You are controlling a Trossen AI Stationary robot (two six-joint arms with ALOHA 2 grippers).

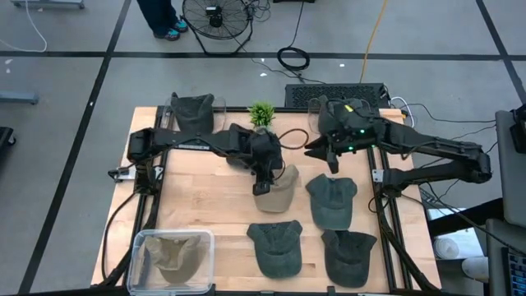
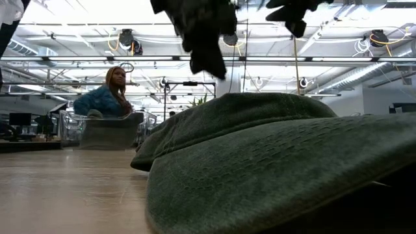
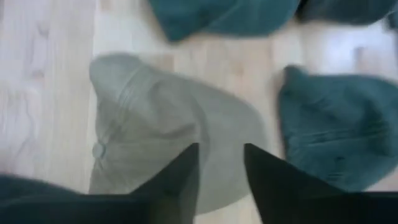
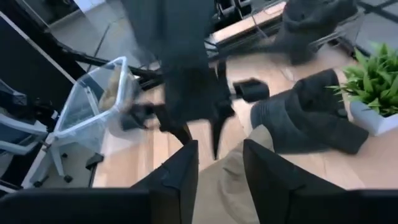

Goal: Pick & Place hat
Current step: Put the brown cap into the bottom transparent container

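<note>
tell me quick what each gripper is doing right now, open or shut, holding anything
Left gripper: open, above the tan hat, holding nothing.
Right gripper: open, in the air over the table, holding nothing.

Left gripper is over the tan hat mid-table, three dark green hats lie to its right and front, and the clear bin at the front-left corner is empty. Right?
Not quite: the clear bin is not empty; the high view shows a tan hat already lying in it. The rest holds: the left gripper hangs over the tan hat mid-table, its fingers apart above the cloth, and three dark green hats lie to its right and front.
</note>
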